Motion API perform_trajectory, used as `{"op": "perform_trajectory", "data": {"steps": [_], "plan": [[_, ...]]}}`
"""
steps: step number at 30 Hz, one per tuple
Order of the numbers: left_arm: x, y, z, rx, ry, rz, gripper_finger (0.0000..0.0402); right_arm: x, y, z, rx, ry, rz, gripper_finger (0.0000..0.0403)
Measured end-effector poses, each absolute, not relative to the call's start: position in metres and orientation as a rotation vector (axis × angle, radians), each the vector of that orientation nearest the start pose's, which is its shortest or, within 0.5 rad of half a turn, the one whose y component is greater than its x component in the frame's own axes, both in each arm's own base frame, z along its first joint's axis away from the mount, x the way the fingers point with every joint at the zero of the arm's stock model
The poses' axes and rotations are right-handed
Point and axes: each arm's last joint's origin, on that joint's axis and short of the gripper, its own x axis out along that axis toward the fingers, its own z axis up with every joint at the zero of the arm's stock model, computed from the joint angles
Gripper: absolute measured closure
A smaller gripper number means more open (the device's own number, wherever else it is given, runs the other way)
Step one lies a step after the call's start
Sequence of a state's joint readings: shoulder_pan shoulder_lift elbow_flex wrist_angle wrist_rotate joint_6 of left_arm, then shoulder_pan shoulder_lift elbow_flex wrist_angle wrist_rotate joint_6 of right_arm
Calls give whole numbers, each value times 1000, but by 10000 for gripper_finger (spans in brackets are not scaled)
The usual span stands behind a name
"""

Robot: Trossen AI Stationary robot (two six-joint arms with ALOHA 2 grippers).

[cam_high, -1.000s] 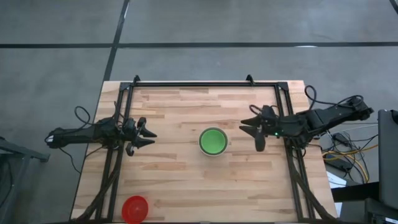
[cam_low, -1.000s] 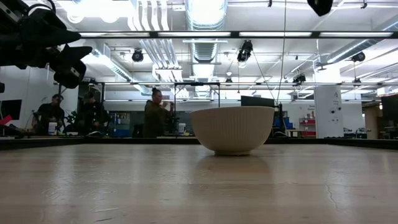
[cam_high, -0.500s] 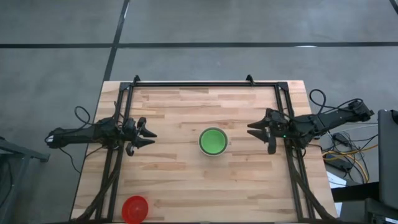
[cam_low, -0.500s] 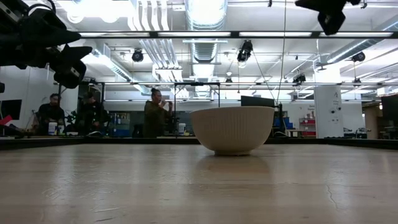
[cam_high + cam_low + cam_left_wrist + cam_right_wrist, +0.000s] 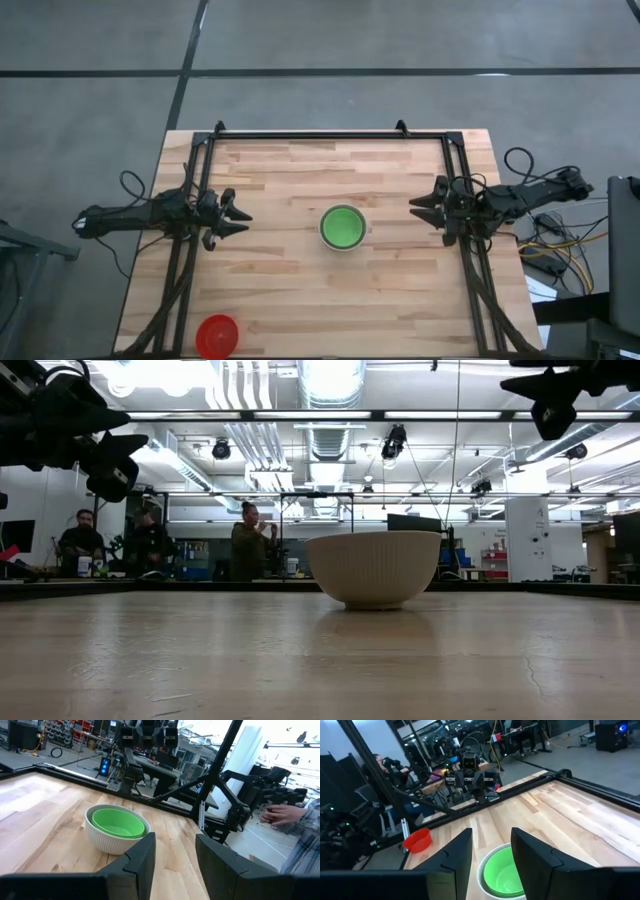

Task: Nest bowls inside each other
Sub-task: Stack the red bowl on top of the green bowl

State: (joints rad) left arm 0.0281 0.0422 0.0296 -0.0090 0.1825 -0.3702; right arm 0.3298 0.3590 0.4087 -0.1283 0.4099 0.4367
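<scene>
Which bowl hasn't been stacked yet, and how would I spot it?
Start at the wooden table and look to its near left corner, in front of the left gripper. The red bowl sits alone at the edge, unlike the green bowl nested inside the white bowl mid-table.

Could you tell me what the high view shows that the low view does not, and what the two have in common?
Only the high view shows the red bowl at the table's near left corner, and the green bowl nested inside the white bowl.

Only the low view shows the white bowl's ribbed side and people standing in the room behind the table.

Both show the white bowl at the table's middle, with the left gripper and right gripper off to either side, jaws open, holding nothing.
</scene>
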Motion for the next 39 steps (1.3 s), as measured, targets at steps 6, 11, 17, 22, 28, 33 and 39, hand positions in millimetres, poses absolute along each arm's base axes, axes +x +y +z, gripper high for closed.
{"op": "perform_trajectory", "data": {"steps": [6,11,17,22,28,33,39], "plan": [[98,-2,169,-371,50,-148,257,100,22,251,368,36,-89,271],[98,-2,169,-371,50,-149,257,95,20,239,375,16,-85,271],[98,-2,169,-372,50,-149,257,90,19,224,385,-36,-76,271],[98,-2,169,-371,50,-149,257,89,18,209,411,-111,-63,271],[98,-2,169,-371,50,-148,257,88,18,196,433,-169,-54,271],[98,-2,169,-371,50,-149,257,91,19,186,427,-183,-49,271],[98,-3,169,-371,50,-149,257,93,20,181,406,-160,-31,271]]}}
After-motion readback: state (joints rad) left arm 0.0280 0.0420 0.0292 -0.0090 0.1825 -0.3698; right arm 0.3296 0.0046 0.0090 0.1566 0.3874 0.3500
